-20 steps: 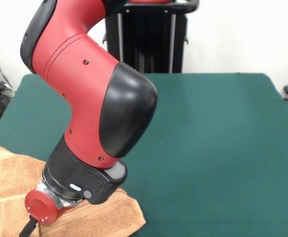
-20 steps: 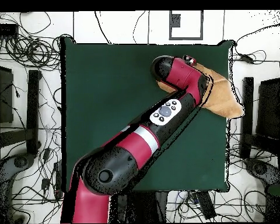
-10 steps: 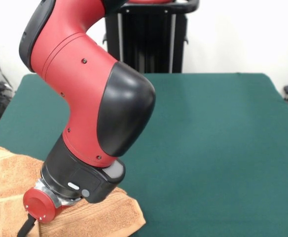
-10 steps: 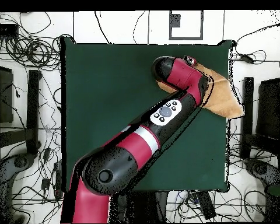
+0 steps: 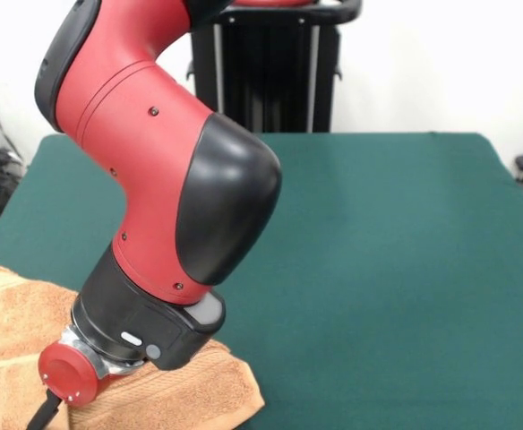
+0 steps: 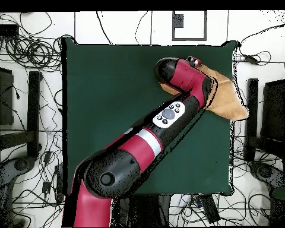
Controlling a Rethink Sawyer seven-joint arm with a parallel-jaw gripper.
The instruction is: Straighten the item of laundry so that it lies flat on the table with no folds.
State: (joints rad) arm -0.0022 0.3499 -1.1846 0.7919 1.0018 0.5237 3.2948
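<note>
The item of laundry (image 5: 11,333) is an orange-tan towel, bunched with folds at the front view's lower left corner. From overhead the towel (image 6: 229,100) lies at the right edge of the green table (image 6: 109,107) and reaches a little past it. The red and black arm (image 5: 167,193) comes down over the towel, and its wrist with a red end cap (image 5: 67,378) is held above the cloth. The arm (image 6: 180,89) covers part of the towel from above. The gripper itself is hidden under the wrist in the overhead view.
Most of the green table (image 5: 387,260) stretches bare to the right of the arm in the front view. Cables and black stands (image 6: 26,107) surround the table on the floor. A black pedestal frame (image 5: 266,67) stands behind the table.
The wrist and its red end cap have hardly moved over the towel. The towel's shape looks the same.
</note>
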